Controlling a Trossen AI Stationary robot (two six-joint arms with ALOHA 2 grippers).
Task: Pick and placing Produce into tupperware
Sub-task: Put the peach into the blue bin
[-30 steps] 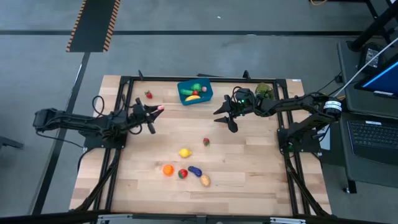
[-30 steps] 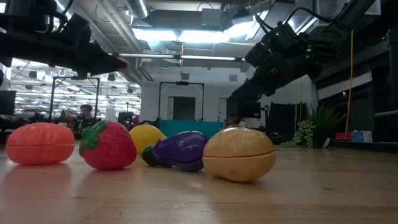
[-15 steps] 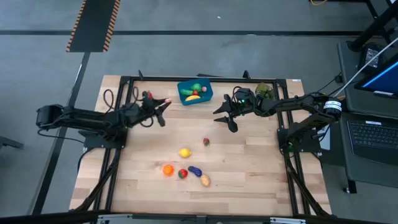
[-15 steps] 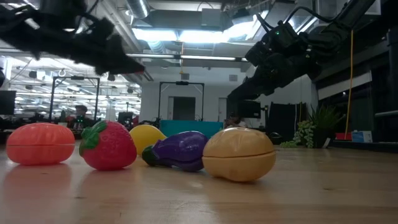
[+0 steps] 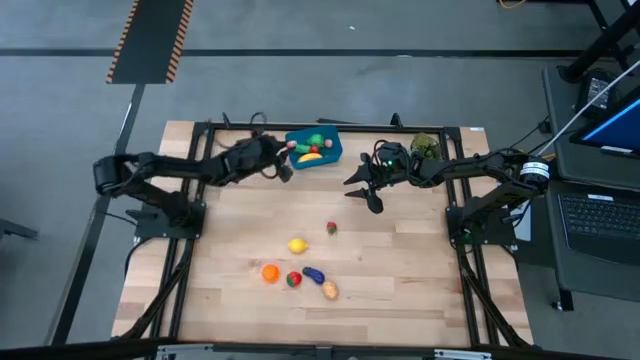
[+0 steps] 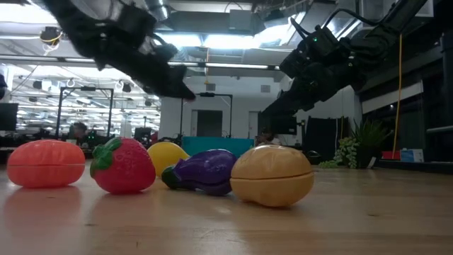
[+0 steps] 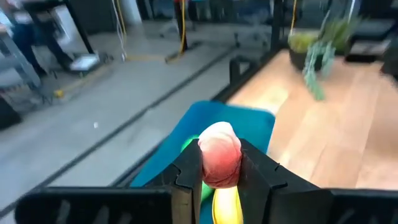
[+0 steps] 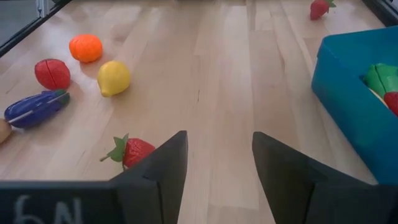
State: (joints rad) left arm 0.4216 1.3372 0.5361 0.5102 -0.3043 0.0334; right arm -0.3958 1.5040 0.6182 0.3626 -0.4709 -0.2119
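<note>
My left gripper (image 7: pixel 219 165) pinches a pink-red toy fruit (image 7: pixel 219 160) over the near rim of the blue rectangular plastic box (image 5: pixel 314 148) at the table's far edge. My right gripper (image 8: pixel 217 162) hangs parted and empty above bare wood; "6N" shows on it.

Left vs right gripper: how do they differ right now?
Left gripper is shut on a red produce piece; right gripper is open and empty. Left gripper hovers at the blue tupperware; right gripper hangs over bare table, to the tupperware's right. Both are off the tabletop.
</note>
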